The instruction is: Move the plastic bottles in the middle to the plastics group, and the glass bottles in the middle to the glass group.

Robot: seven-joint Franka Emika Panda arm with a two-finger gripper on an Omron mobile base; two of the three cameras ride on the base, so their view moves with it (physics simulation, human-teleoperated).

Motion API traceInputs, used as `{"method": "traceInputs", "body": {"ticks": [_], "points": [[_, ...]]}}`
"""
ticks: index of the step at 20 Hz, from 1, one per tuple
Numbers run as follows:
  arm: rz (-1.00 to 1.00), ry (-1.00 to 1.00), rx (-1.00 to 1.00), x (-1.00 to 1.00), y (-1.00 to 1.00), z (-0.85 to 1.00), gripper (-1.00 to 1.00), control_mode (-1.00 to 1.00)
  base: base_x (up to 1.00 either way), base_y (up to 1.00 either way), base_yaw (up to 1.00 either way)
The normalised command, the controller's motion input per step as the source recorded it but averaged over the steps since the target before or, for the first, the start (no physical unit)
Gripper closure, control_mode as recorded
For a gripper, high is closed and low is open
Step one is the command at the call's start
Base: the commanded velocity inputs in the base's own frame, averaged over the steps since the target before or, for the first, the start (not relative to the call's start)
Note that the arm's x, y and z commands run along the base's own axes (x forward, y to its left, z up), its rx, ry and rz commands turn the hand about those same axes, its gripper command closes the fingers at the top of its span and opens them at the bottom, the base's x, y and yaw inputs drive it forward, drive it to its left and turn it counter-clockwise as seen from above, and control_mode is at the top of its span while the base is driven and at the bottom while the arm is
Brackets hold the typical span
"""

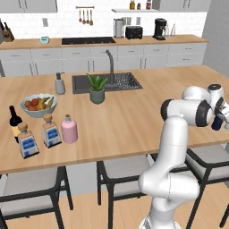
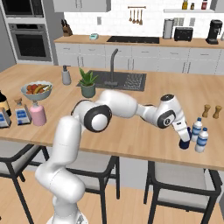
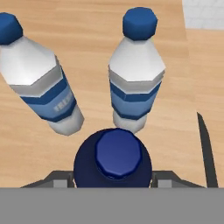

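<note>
Navy bottle (image 3: 113, 159) at the plastics
Gripper (image 2: 184, 142) clamps it, just beside two white bottles (image 2: 199, 133) on the counter (image 2: 131, 135).

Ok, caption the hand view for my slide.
Gripper shut on the navy bottle, seen from above beside two blue-capped plastic bottles on the wooden counter.

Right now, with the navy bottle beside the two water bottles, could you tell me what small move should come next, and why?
Probably open the gripper and let go. The navy bottle sits between its fingers, low at the counter, right next to the two water bottles, so it looks delivered to the plastics group.
</note>
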Motion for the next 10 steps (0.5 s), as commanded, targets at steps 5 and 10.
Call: {"method": "traceInputs", "body": {"ticks": [5,10], "points": [[0.00,0.00,0.00,0.00,0.00,-0.23,1.00,-1.00,0.00,0.00,0.00],[0.00,0.00,0.00,0.00,0.00,-0.12,1.00,-1.00,0.00,0.00,0.00]]}}
